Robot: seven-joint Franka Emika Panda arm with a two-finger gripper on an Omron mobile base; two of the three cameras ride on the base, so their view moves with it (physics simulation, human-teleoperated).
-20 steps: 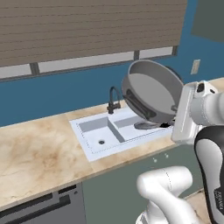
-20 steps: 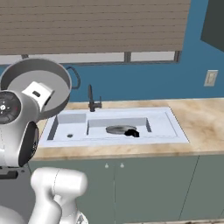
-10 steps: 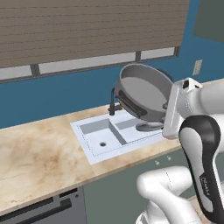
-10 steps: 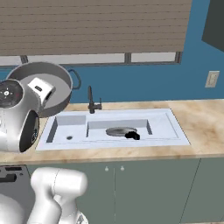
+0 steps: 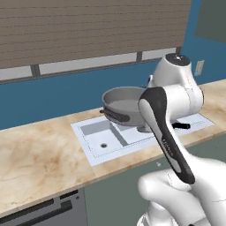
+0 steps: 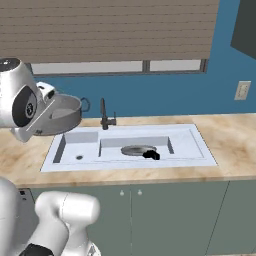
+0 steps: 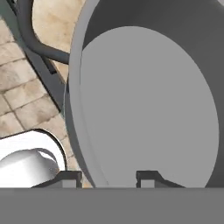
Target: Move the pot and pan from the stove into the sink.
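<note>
The arm is up over the counter with the pot [image 5: 125,105] carried in the air above the sink [image 5: 98,136], level now, its open mouth facing up. From the left base camera the pot hangs over the middle of the sink, with a dark loop handle [image 5: 115,115] sticking out on its near left side, and the arm's white upper links cover its right part. From the right base camera the pot [image 6: 61,115] sits just to the right of the big white wrist joint, above the left basin, and a small loop handle shows on its far right edge beside the dark faucet [image 6: 105,115]. The gripper [image 7: 108,178] has hold of the pot's wall: in the hand view one finger tip [image 7: 69,178] stands outside the rim and the other inside, the grey wall running between them, and the pot's flat floor [image 7: 148,105] spreads out ahead. The jaws are closed partway on that wall. Down in the right basin the pan [image 6: 138,150] lies flat, its black handle pointing right. Marbled beige countertop [image 6: 235,145] surrounds the sink.
</note>
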